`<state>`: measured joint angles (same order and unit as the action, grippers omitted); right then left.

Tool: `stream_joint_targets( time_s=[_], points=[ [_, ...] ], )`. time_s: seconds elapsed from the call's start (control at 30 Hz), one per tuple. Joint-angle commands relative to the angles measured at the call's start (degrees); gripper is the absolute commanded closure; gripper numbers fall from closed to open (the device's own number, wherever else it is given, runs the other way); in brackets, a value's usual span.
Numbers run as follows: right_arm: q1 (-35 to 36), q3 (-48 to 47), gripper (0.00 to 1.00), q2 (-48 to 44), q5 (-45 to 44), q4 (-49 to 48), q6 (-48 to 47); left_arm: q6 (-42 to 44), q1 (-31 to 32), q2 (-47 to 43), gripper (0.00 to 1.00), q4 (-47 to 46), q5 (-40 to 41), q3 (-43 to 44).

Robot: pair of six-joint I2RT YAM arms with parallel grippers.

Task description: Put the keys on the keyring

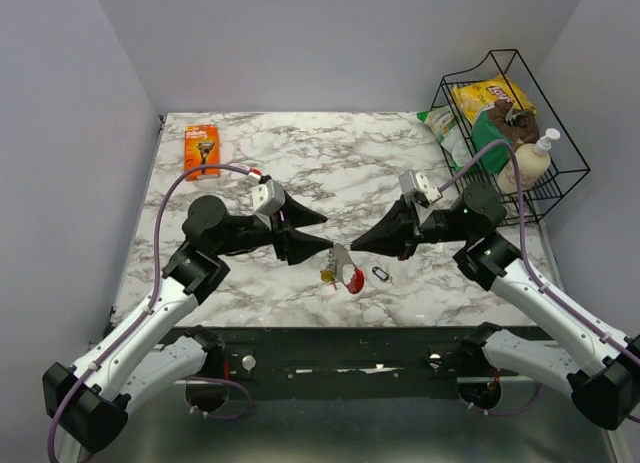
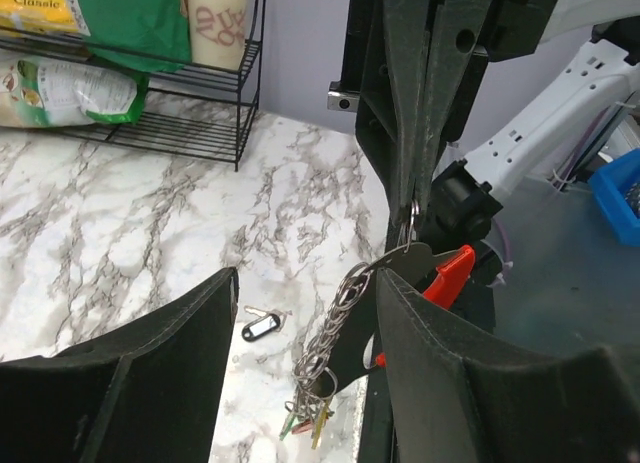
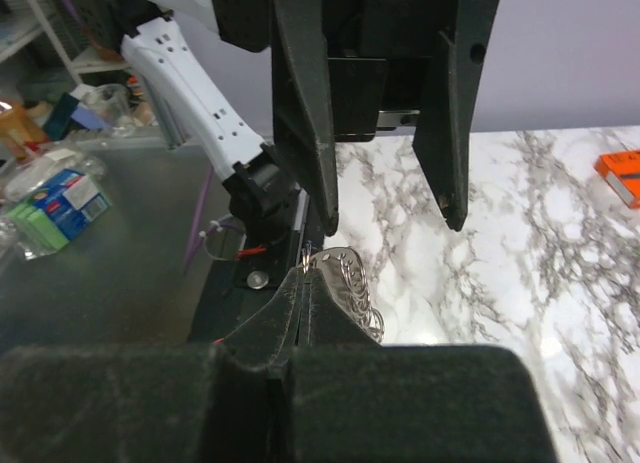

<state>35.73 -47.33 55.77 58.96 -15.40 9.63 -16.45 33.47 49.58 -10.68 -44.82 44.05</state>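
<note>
Right hand is clamped tight on the top ring of the keys. The bunch hangs below its tips over the near-centre of the table. From the left wrist cam, the chain and the yellow and green heads dangle at the bottom, with the red tag off to the side. The lowest keys hang well clear of the table.

Left hand is part open and holds nothing. It faces the right hand tip to tip, with its near finger about in line with the right hand's tips and the other on their far side. Its near finger sits right against the flat metal piece of the bunch. Contact looks likely, but the view is too tight to confirm.

The keyring lies flat on the table just right of the bunch, apart from both hands. It also shows between the left fingers at.

Orange razor pack is at the far left of the table. Wire basket with snacks and a bottle is at the far right.
</note>
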Motion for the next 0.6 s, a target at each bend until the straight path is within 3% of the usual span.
stream_joint_targets(
  time_s=[0.0,0.17,0.33,0.57],
  points=[
    [0.4,-3.5,1.0,0.5,7.7,-6.3,4.1,-2.1,-1.1,-3.7,0.33,-7.0,-6.5,-1.7],
    [0.4,-4.6,1.0,0.8,15.2,-9.9,9.0,-3.9,-1.2,-4.5,0.32,-10.6,-10.2,-3.1],
    [0.4,-4.9,1.0,1.6,22.8,-20.1,17.6,-4.6,-1.1,-3.8,0.32,-11.2,-12.2,-3.1],
    [0.4,-4.8,1.0,1.2,25.7,-24.4,22.0,-4.5,-1.1,-4.0,0.33,-11.2,-13.4,-2.9]
  ],
)
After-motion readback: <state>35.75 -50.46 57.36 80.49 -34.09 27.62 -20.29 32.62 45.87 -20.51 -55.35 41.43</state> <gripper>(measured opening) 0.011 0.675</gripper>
